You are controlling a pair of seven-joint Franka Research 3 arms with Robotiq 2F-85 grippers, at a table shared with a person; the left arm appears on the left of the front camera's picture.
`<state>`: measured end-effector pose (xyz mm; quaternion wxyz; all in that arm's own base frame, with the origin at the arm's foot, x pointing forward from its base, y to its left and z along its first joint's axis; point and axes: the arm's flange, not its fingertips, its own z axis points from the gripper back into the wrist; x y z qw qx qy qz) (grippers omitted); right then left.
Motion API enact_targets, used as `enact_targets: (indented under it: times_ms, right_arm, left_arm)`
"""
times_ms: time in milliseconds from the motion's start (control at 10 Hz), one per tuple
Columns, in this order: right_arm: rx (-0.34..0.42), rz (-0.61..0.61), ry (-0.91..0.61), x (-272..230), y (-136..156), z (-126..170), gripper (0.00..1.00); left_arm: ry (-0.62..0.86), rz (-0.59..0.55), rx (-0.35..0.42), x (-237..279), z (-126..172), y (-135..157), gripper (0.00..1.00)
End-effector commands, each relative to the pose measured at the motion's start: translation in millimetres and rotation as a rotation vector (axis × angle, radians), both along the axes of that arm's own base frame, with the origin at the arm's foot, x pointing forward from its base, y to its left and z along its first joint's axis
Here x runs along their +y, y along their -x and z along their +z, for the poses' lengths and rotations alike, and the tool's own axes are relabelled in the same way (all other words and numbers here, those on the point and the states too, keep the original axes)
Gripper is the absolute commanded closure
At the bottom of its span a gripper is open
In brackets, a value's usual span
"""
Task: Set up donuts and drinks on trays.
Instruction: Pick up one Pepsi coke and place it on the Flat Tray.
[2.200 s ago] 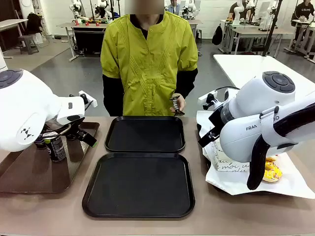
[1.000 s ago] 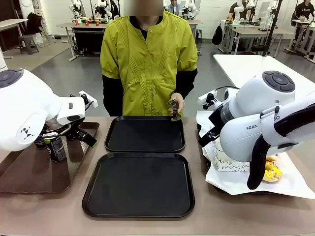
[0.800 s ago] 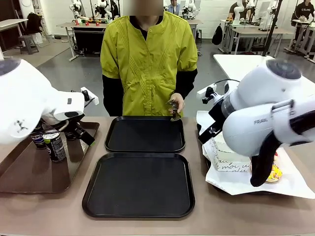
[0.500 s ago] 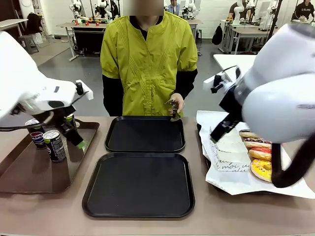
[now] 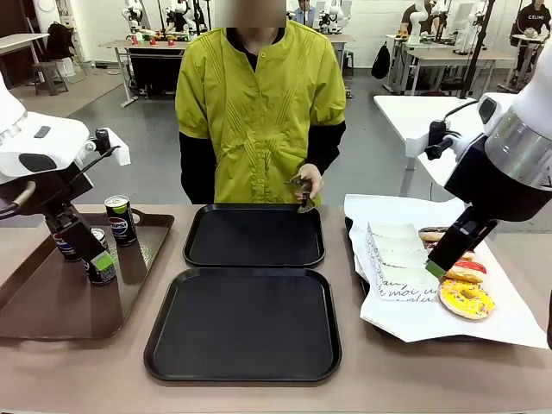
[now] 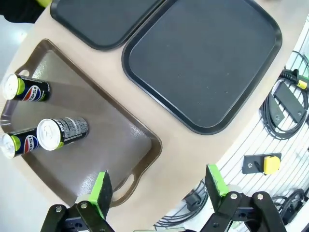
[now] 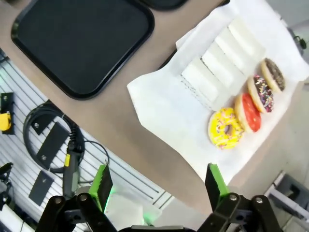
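Left tool (image 6: 157, 186) hangs high, jaws spread wide, nothing between them. Right tool (image 7: 157, 184) same: high, wide apart, empty. Both arms angle down from the sides.

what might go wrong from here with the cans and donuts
1. The cans stand close together on the brown tray; the open left end effector could topple a neighbour.
2. The donuts overlap in a row, so the right end effector may smear glaze.
3. The person's hand sits at a corner of the far tray, where an arm might meet it.
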<state>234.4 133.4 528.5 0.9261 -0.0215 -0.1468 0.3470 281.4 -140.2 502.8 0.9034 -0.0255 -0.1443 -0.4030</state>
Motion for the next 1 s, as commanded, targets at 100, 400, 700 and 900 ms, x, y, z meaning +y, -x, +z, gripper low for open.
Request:
enact_targets:
  times_ms: [100,400,700,900]
  right_arm:
    - [0.0,0.0,0.0,0.0,0.0,0.0,0.0]
    - [0.11,-0.305,-0.789,-94.6,2.9,-21.2,0.0]
    - [0.168,-0.53,-1.185,-190.8,27.6,-57.1,0.0]
    - [0.22,-0.641,-1.272,-237.5,32.1,-83.1,0.0]
  left_arm:
    - [0.019,-0.007,0.016,-1.6,-5.4,-5.2,0.0]
    - [0.569,0.106,0.174,50.5,-2.2,-13.1,0.0]
    - [1.062,0.24,0.29,134.3,-18.9,-10.0,0.0]
    - [1.203,0.341,0.311,180.7,-37.6,-9.4,0.0]
